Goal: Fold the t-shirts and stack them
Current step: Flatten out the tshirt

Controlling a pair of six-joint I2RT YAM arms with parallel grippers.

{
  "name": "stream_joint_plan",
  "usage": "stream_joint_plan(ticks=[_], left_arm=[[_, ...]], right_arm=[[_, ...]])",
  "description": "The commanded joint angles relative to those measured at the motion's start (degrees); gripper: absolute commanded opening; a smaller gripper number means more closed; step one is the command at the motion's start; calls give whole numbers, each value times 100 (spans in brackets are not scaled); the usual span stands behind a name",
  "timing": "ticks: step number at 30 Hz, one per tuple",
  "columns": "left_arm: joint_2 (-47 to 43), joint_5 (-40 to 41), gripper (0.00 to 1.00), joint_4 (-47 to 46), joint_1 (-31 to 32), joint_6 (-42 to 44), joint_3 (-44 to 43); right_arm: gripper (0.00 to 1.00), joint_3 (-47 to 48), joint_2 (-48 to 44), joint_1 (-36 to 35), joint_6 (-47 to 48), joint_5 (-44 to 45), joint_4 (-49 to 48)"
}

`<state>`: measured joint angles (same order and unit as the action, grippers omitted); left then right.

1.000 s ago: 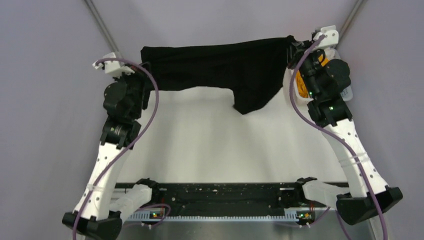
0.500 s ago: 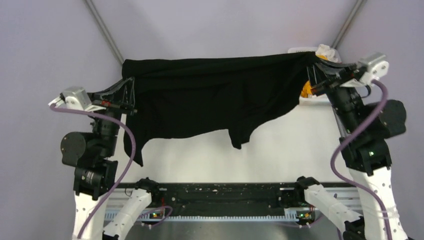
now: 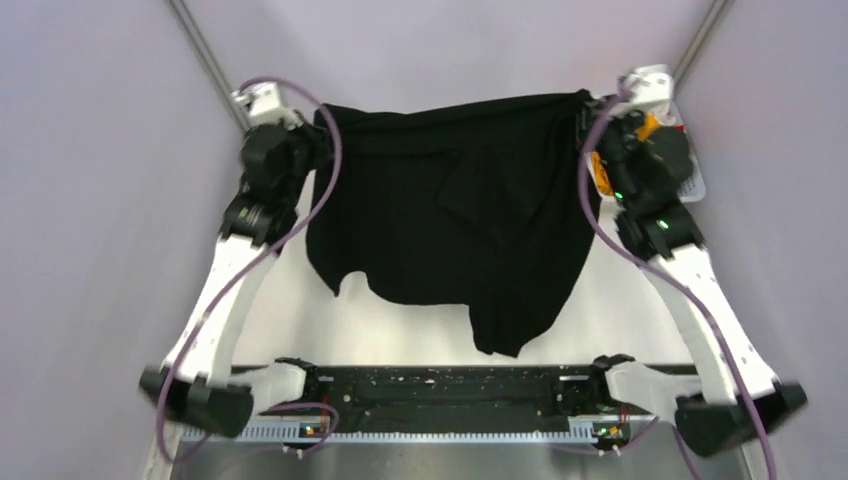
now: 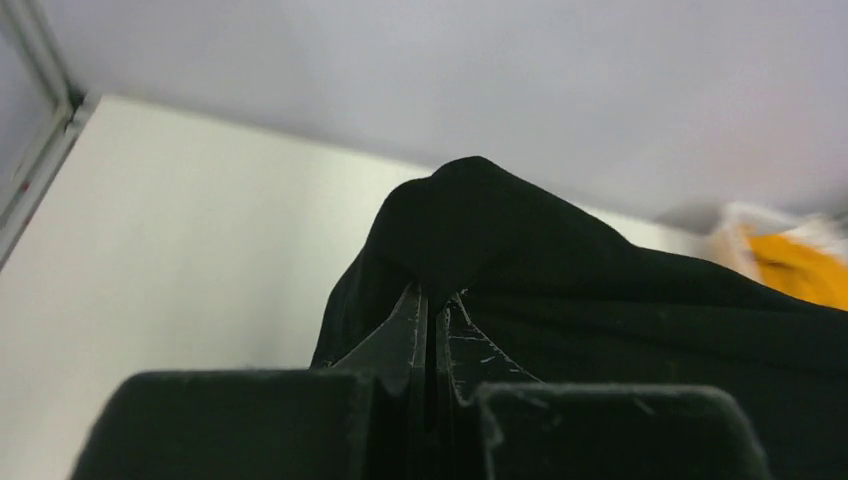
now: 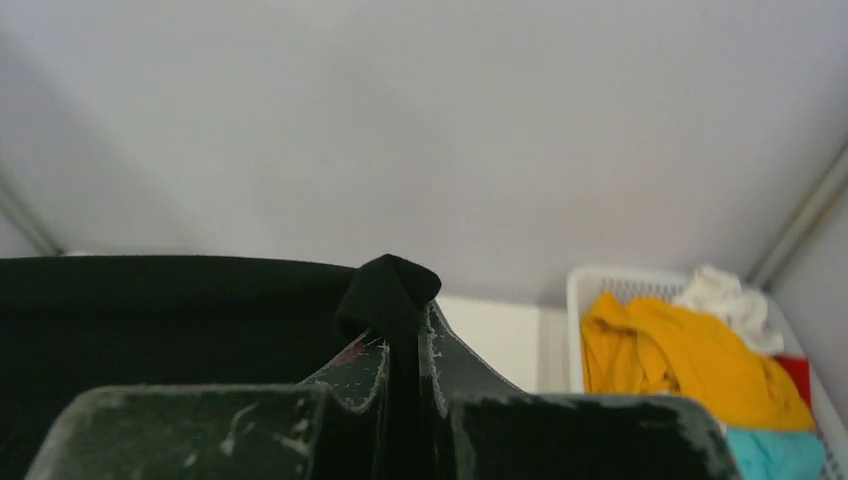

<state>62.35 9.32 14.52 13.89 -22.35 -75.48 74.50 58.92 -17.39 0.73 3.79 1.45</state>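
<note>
From above, the black t-shirt [image 3: 450, 215] hangs spread wide between the two raised arms, to the left of the basket [image 3: 697, 186]. The basket sits at the far right corner of the desk [image 3: 400, 325], mostly hidden behind the right arm. The left gripper [image 3: 318, 140] has the top corner of the shirt farthest from the basket, and the right gripper [image 3: 583, 112] has the top corner just beside it. The bottom edge of the shirt hangs unevenly, and its lowest flap is on the side nearer the basket. A patch of an orange t-shirt [image 3: 601, 175] shows inside the basket, past the right arm.

In the left wrist view, the jaws are pressed together on a bunched fold of the black cloth. The cloth rises in a hump above their tips and runs off toward the basket, which is a blur at the right edge with orange in it.

In the right wrist view, the jaws are clamped on a small peak of the black cloth, and the rest stretches away from the basket in a taut band. The basket stands to the right on the desk. The orange shirt is piled in it, with a crumpled white t-shirt [image 5: 725, 300] behind it. A red t-shirt [image 5: 795, 375] lies against the right wall, and a light blue t-shirt [image 5: 780, 450] is at the near end.
</note>
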Motion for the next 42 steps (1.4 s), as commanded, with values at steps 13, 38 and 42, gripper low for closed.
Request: stream_joint_plan(ticks=[13,38,42], left_arm=[[5959,-386,99,1124,-692,351,-3659],[1118,585,99,1603,-2118,-2337,2789],[1547,561,99,1623,-2120,-2391,2741]], right_arm=[[69,1545,5355,335,-415,2276,-313],[99,-1697,2234,330,-1401,999,-350],[99,-1656,2285,327,-1401,718,-334]])
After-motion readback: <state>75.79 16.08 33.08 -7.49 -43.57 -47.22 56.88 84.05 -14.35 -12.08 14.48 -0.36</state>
